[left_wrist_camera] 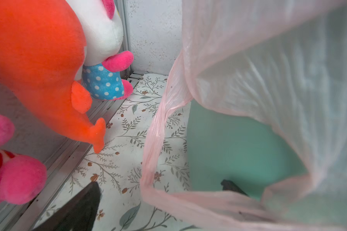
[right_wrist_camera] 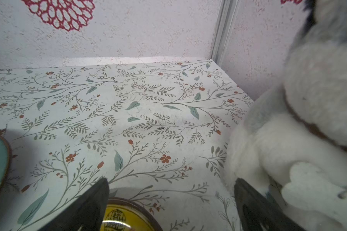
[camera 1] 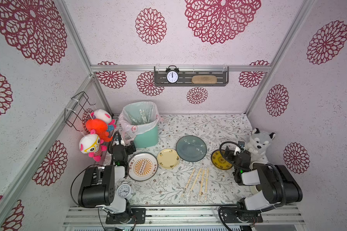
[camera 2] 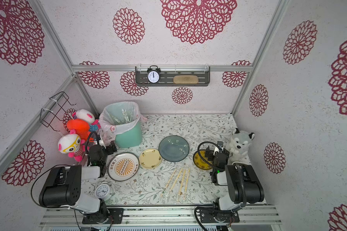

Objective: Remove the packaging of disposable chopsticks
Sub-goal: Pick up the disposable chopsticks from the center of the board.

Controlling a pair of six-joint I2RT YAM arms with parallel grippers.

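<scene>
Four pairs of disposable chopsticks (camera 1: 197, 183) (camera 2: 178, 183) lie side by side on the floral table near its front edge. Each is in its clear packaging (camera 1: 185, 195), with dark print at the near end. More clear sleeves (camera 1: 141, 116) stand inside the lined bin. My left gripper (camera 1: 126, 145) (left_wrist_camera: 160, 190) is open beside the bin's left side, and a strip of the pink liner (left_wrist_camera: 158, 130) hangs across the gap between its fingers. My right gripper (camera 1: 233, 150) (right_wrist_camera: 171, 190) is open and empty over the far rim of a yellow plate (right_wrist_camera: 118, 220).
The mint bin (camera 1: 146, 138) stands at the back left. Plush toys (camera 1: 96, 128) hang close to my left arm. A husky plush (camera 1: 260, 144) touches my right gripper's side. Three more plates (camera 1: 142, 167) (camera 1: 168, 158) (camera 1: 191, 148) lie mid-table. A white clock (camera 1: 124, 191) stands front left.
</scene>
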